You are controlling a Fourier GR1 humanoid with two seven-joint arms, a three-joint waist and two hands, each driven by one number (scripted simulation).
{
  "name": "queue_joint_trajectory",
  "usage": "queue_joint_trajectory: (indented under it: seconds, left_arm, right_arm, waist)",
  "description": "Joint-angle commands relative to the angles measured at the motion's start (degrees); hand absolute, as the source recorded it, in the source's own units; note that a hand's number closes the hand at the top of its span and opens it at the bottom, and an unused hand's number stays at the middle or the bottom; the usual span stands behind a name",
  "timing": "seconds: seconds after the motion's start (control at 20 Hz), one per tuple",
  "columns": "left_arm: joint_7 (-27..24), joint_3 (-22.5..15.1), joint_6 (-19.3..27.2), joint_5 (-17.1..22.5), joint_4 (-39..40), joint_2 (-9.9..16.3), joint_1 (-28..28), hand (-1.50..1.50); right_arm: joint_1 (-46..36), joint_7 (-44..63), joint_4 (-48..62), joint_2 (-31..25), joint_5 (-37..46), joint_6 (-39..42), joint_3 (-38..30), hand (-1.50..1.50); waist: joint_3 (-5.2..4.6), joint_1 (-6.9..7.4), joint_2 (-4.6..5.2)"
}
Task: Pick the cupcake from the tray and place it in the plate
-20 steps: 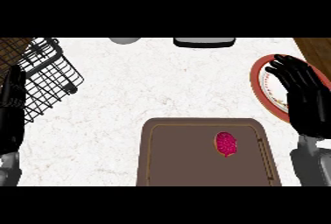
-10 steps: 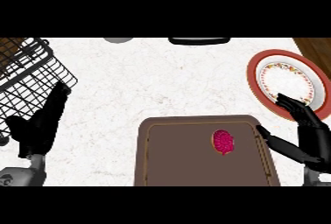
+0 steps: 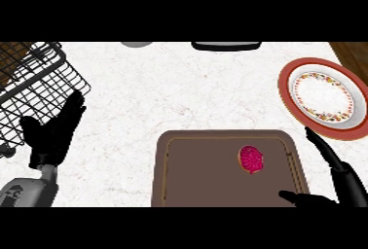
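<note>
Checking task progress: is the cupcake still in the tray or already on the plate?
In the tray. The cupcake lies inside the brown tray; the plate holds nothing.

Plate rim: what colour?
Red rim on the plate, white centre with a floral ring; head view.

White marbled counter (image 3: 194, 92) fills most of the view, and a strip of brown wood surface (image 3: 352, 51) shows past its far right corner. A black wire basket (image 3: 32, 85) sits tilted at the counter's left edge, reaching up toward the far left corner, with its mesh open and nothing visible inside. On the far edge, a grey round object (image 3: 137, 44) left of centre and a dark flat object with a light rim (image 3: 226, 45) near the middle are both cut off by the top, and I cannot tell what either one is.
</note>
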Motion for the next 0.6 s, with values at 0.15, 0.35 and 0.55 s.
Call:
queue_joint_trajectory:
  seconds: [0.15,0.35,0.55]
  left_arm:
    - [-0.42,1.23,-1.4,-2.77,2.33,-1.22,-0.85,0.0]
    - [0.71,1.24,-1.24,-2.95,3.82,-2.51,-2.91,0.0]
    - [-0.14,2.12,-2.43,-3.1,2.0,-2.5,-0.72,0.0]
  right_arm:
    - [1.49,12.36,-10.15,-3.19,6.1,2.89,1.4,-1.5]
    - [-1.03,22.56,-11.44,-3.55,10.63,5.34,5.35,-1.5]
    - [-2.22,29.9,-15.0,-5.04,12.42,9.74,5.99,-1.5]
  waist:
    - [-0.02,0.3,-0.03]
    - [-0.03,0.44,0.01]
    - [-0.01,0.57,-0.06]
